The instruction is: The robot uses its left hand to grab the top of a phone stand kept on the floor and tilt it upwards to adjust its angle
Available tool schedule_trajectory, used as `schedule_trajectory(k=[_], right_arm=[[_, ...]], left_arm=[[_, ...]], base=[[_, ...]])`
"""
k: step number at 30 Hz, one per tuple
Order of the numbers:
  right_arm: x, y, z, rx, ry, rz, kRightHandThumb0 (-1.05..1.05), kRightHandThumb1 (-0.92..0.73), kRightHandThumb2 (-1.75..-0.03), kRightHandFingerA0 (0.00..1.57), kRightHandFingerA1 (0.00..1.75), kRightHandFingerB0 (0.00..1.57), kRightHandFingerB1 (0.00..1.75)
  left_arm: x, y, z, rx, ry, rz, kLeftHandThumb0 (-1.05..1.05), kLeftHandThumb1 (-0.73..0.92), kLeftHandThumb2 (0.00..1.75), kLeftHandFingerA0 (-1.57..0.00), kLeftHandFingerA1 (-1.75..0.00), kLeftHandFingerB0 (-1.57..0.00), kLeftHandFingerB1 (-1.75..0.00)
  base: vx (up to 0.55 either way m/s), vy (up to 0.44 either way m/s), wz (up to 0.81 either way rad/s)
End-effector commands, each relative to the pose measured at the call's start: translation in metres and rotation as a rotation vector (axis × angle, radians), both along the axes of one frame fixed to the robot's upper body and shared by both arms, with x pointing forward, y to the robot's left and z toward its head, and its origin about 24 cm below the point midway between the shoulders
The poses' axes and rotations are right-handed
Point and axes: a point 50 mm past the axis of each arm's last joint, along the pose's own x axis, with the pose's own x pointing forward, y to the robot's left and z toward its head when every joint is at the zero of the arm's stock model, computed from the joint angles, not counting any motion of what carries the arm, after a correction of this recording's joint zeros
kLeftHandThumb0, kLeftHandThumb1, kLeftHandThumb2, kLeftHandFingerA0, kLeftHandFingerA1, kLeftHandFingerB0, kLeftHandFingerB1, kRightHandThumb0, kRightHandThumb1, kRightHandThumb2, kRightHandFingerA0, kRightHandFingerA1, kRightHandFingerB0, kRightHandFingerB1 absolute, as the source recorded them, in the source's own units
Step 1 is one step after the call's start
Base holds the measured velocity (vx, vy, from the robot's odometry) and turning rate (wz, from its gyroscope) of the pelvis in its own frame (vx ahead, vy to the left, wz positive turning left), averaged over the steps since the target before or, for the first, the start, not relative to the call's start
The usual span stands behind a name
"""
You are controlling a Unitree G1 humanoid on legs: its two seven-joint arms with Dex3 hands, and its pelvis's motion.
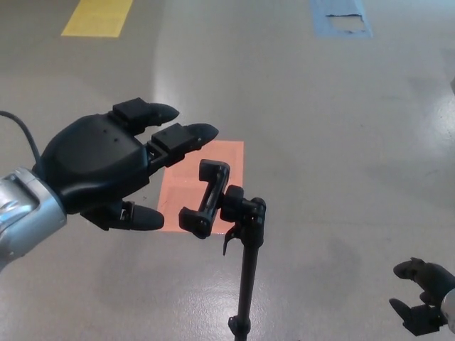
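A black phone stand (245, 263) rises from the floor on a thin pole, with its empty clamp head (206, 197) at the top, tilted and facing left. My left hand (106, 167) hovers just left of the clamp, open, fingers (188, 135) stretched toward the clamp's top and thumb (142, 217) below. A small gap separates the fingertips from the clamp. My right hand (425, 295) shows only partly at the bottom right corner, far from the stand.
An orange-pink rectangle (192, 181) marks the grey floor behind the clamp. A yellow patch (96, 18) lies far at the top left and a blue patch (340, 18) at the top right.
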Motion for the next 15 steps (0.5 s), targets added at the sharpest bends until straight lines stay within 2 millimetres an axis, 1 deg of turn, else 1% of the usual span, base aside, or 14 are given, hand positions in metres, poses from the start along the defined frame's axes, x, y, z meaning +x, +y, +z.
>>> schedule_trajectory(k=[1,2,7,8,9,10,11,12,15], right_arm=[[-0.0015,-0.0032,-0.0009,-0.001,0.026,-0.017,-0.34,-0.55,-1.09,0.01,0.48,0.0,0.46],[-0.0018,-0.0034,-0.0011,-0.003,0.027,-0.014,-0.34,-0.55,-1.09,0.01,0.48,0.0,0.46],[-0.0031,-0.004,-0.0021,-0.011,0.029,-0.007,-0.34,-0.55,-1.09,0.02,0.48,0.0,0.47],[-0.0033,-0.0039,-0.0023,-0.017,0.032,-0.001,-0.34,-0.55,-1.09,0.01,0.48,0.0,0.46],[-0.0035,-0.0039,-0.0025,-0.016,0.033,-0.002,-0.34,-0.55,-1.09,0.01,0.48,0.0,0.46],[-0.0036,-0.004,-0.0027,-0.015,0.034,-0.003,-0.34,-0.55,-1.09,0.01,0.48,0.0,0.46],[-0.004,-0.0043,-0.0029,-0.015,0.034,-0.004,-0.34,-0.56,-1.1,0.01,0.48,0.0,0.46],[-0.004,-0.0044,-0.0029,-0.008,0.035,-0.009,-0.34,-0.55,-1.1,0.01,0.49,0.0,0.47],[-0.004,-0.0046,-0.0028,0.002,0.036,-0.014,-0.34,-0.55,-1.1,0.01,0.49,0.0,0.47]], left_arm=[[0.0018,0.005,-0.0011,0.036,0.0,0.023,-0.77,0.55,0.92,-0.07,-0.32,0.0,-0.24],[0.002,0.0049,-0.0015,0.036,0.003,0.023,-0.79,0.56,0.93,-0.1,-0.3,0.0,-0.21],[0.0022,0.0048,-0.0036,0.039,0.011,0.027,-0.79,0.56,0.93,-0.08,-0.31,0.0,-0.22],[0.0023,0.0049,-0.0044,0.051,0.009,0.029,-0.84,0.59,0.95,-0.17,-0.32,0.0,-0.2],[0.0024,0.0049,-0.0047,0.059,0.006,0.029,-0.84,0.6,0.96,-0.18,-0.32,0.0,-0.19],[0.0025,0.0049,-0.0049,0.065,0.005,0.03,-0.84,0.6,0.96,-0.18,-0.32,0.0,-0.19],[0.0026,0.0047,-0.0055,0.08,-0.002,0.029,-0.79,0.58,0.95,-0.07,-0.29,0.0,-0.22],[0.0024,0.0046,-0.0067,0.086,-0.006,0.027,-0.8,0.57,0.93,-0.09,-0.32,-0.01,-0.23],[0.0021,0.0046,-0.0094,0.099,-0.014,0.023,-0.81,0.57,0.92,-0.1,-0.32,-0.02,-0.23]], base=[[0.0,0.0,0.0],[0.0,0.0,0.0],[0.0,0.0,0.0],[0.0,0.0,0.0],[0.0,0.0,0.0],[0.0,0.0,0.0],[0.0,0.0,0.0],[0.0,0.0,0.0],[0.0,0.0,0.0]])
